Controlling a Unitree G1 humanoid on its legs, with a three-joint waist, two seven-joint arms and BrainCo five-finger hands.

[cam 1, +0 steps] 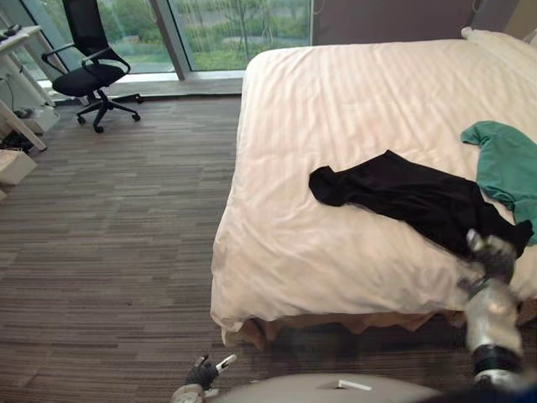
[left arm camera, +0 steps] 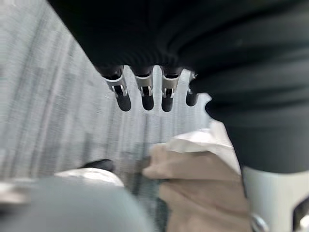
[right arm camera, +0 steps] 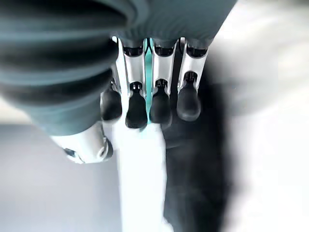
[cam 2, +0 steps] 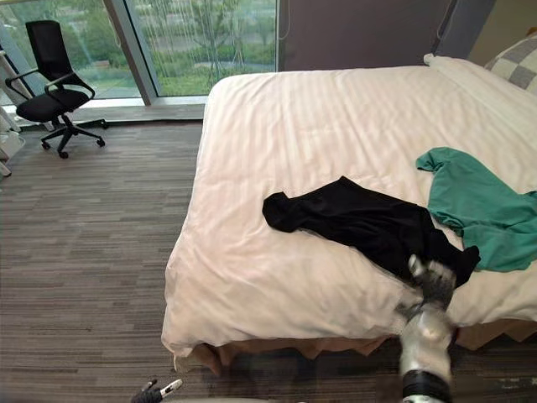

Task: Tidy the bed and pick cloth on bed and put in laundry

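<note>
- The black garment (cam 1: pixel 403 195) is lying crumpled across the near half of the bed (cam 1: pixel 336 92), with one end trailing to the bed's near edge.
- A teal garment (cam 1: pixel 508 168) is lying just beside it toward the bed's right side. The two seem to be touching at their near ends.
- My right hand (cam 1: pixel 491 256) is reaching over the bed's near edge at the black garment's end. Its fingers (right arm camera: pixel 136 104) are closing on the dark cloth.
- My left hand (cam 1: pixel 201 372) is hanging low off the foot of the bed, with its fingers relaxed and empty.
- I am judging the garment to be light and limp, so it will be draping and dragging as it lifts. I am planning to bunch a thick fold at its near end, keeping clear of the white cover beneath and the teal sleeve.
- The floor (cam 1: pixel 109 235) off the bed's left side is lying open as far as the office chair (cam 1: pixel 88 67), giving me room to swing the cloth away.
</note>
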